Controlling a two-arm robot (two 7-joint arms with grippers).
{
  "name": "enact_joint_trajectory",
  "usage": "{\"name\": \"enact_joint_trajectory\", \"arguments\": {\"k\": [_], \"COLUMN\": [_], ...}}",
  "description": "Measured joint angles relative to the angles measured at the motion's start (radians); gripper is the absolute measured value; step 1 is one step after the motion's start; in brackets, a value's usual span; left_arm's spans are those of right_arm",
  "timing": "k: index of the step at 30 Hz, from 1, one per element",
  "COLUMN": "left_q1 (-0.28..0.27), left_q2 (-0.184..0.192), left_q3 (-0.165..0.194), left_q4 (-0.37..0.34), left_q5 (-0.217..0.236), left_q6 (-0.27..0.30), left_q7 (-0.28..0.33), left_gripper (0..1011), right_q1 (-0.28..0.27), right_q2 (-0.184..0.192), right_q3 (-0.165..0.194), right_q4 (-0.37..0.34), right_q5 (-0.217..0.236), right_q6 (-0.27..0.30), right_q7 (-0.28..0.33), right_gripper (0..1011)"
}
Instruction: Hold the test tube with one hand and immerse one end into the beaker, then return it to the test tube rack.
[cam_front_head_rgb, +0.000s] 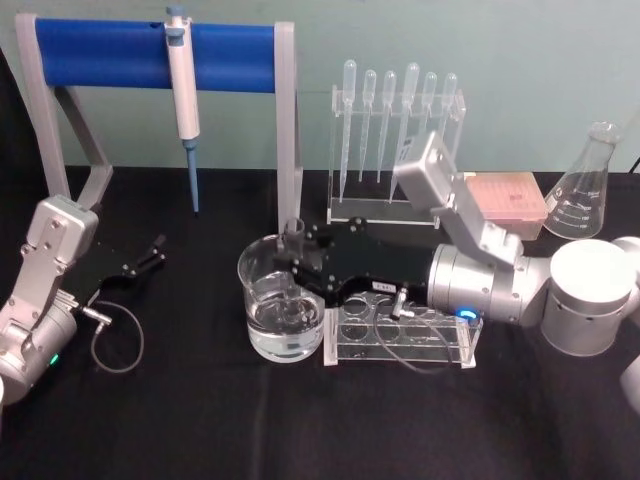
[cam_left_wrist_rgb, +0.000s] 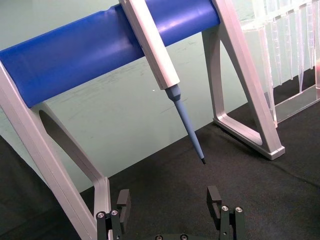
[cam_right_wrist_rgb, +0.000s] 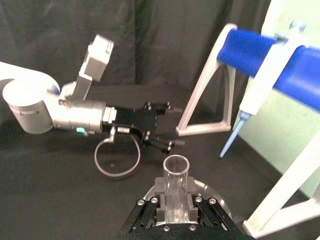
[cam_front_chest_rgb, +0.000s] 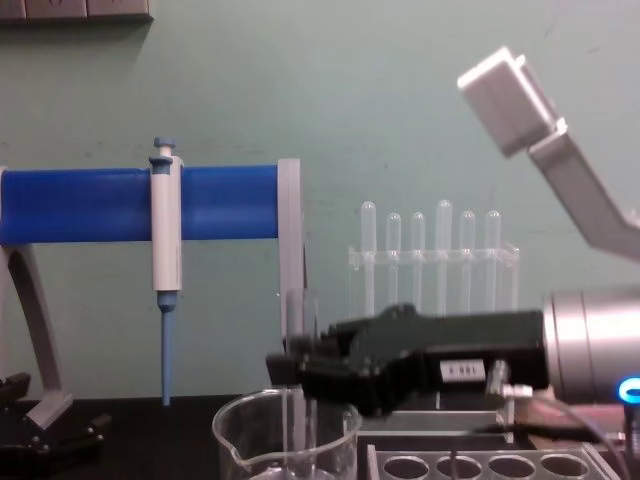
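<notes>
A black-clothed table (cam_front_head_rgb: 200, 430) bears the beaker (cam_front_head_rgb: 283, 312), clear tube rack (cam_front_head_rgb: 400, 338), pipette rack (cam_front_head_rgb: 395, 205), flask (cam_front_head_rgb: 585, 185) and blue-barred stand (cam_front_head_rgb: 155, 55)

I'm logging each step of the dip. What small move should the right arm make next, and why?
Probably lift straight up. The right tool grips the test tube upright over the beaker, and the chest view shows the tube's lower part already inside the glass. Raising it clears the rim before carrying it back to the rack. The left tool rests apart, open.

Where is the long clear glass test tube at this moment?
Head view, centre: the long clear glass test tube stands upright in the right pincer, over the wide clear glass beaker.
</notes>
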Motion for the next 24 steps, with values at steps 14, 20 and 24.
{"name": "enact_joint_trajectory", "arguments": {"k": [14,20,24], "left_q1": [0.000,0.000,0.000], "left_q2": [0.000,0.000,0.000], "left_q3": [0.000,0.000,0.000], "left_q4": [0.000,0.000,0.000], "left_q5": [0.000,0.000,0.000], "left_q6": [0.000,0.000,0.000], "left_q7": [0.000,0.000,0.000], "left_gripper": [1000,1000,1000], "right_q1": [0.015,0.002,-0.013], "right_q2": [0.052,0.112,0.153], "right_q3": [0.060,0.092,0.112], "right_q4": [-0.110,-0.195,-0.238], "right_q5": [0.070,0.104,0.120], "right_q6": [0.030,0.041,0.044], "right_q7": [0.025,0.025,0.021], "right_gripper": [241,241,241]}}
